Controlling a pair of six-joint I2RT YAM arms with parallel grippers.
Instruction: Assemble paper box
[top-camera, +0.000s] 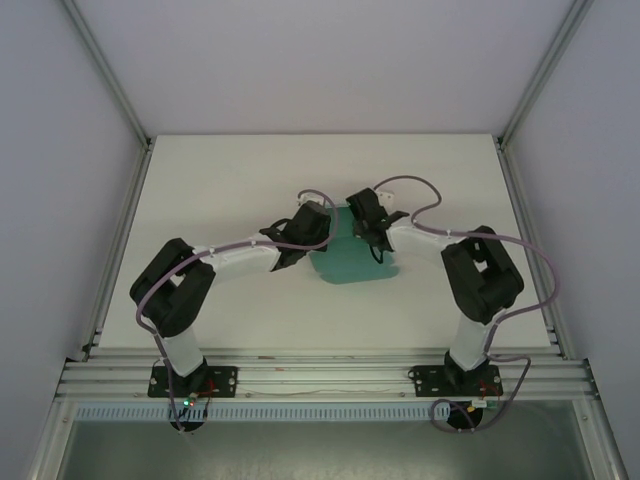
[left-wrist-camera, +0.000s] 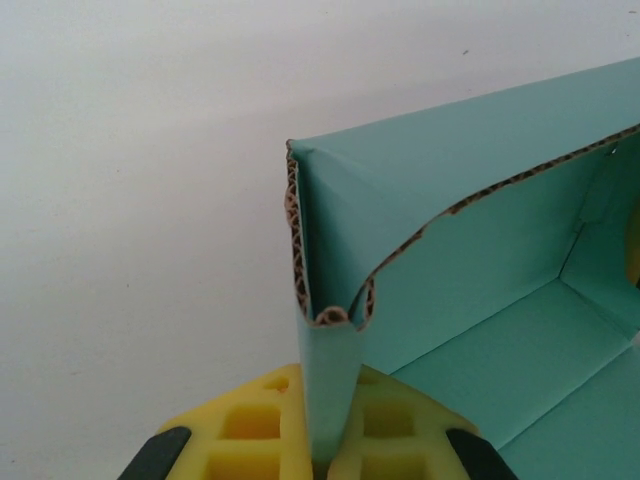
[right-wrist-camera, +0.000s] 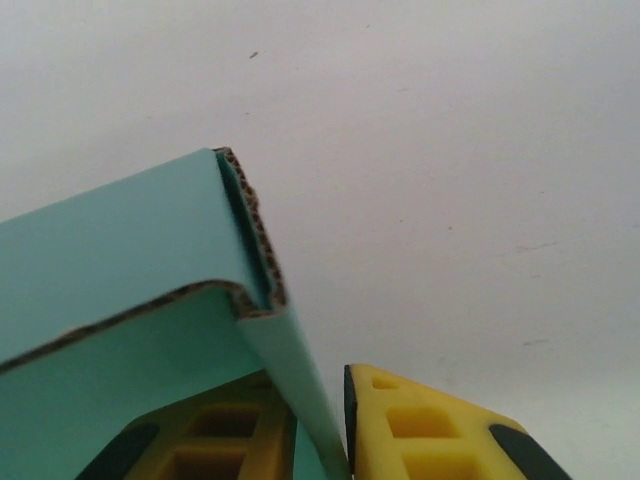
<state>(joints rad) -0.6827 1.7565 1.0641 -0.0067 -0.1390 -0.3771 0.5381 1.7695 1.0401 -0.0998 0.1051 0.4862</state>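
- Top view: the teal-green corrugated card box (top-camera: 350, 268) sits about in the middle of the white bench (top-camera: 200, 180), well away from all four edges. It's partly folded up, and both arms reach in over its far side. The left arm's fingers (top-camera: 312, 240) are at the box's left end. The right arm's fingers (top-camera: 372, 232) are on its right half, close beside them.
- Left wrist view: the yellow left fingers (left-wrist-camera: 250, 432) are closed tight on an upright wall of the box (left-wrist-camera: 430, 180). The wall looks folded over on itself, with the brown wavy cut edge showing at the top. Off to the right you can see into the open inside of the box, floor and side walls up. White bench behind it.
- Right wrist view: a thin teal panel of the box (right-wrist-camera: 110, 240) runs down between the yellow right fingers (right-wrist-camera: 420, 430). One finger is half hidden behind the card, the other sits right at the card's edge. They're close together around it, but honestly I can't tell whether they're really pinching it.
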